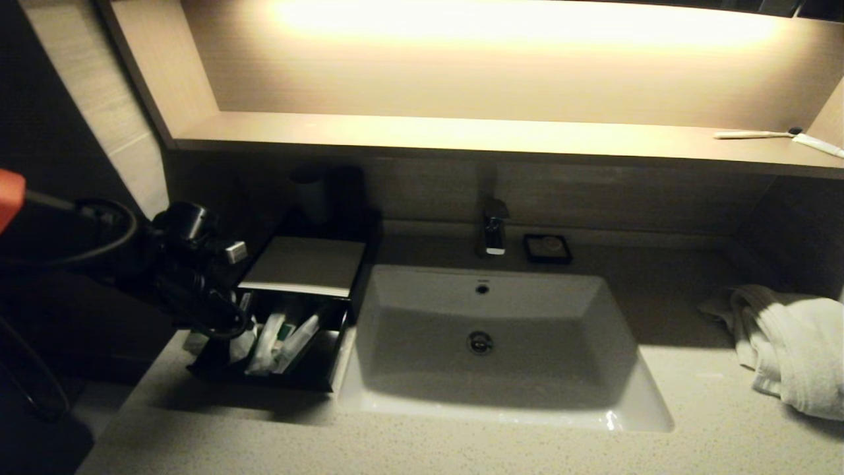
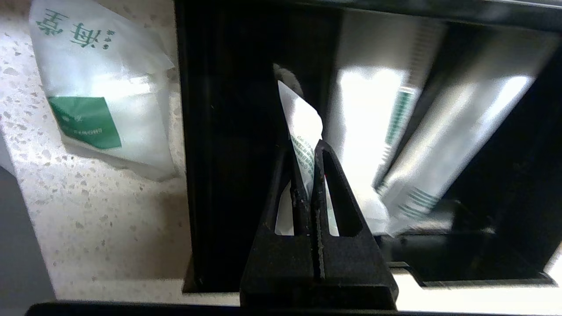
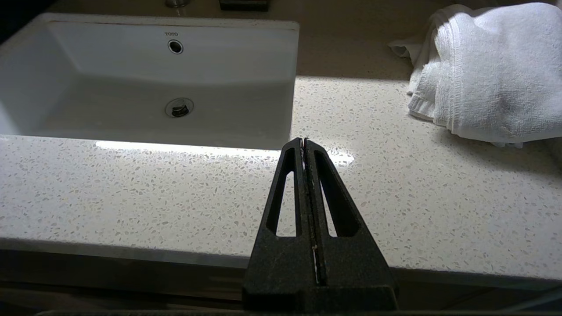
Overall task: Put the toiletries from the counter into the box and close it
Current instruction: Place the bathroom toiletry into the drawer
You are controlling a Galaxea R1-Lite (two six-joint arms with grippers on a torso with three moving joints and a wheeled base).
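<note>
Pinching a small white sachet (image 2: 303, 120) between closed fingers, left gripper (image 2: 312, 147) hangs over the open drawer of the box (image 1: 304, 264); two tubes (image 2: 421, 153) lie just beside it inside, another sachet (image 2: 96, 92) on the counter (image 2: 101, 224) outside. Right gripper (image 3: 304, 141) parked, fingers together, above counter edge.

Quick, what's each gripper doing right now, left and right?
Left gripper: shut on a small white sachet, over the box's open drawer.
Right gripper: shut, holding nothing, above the counter.
</note>
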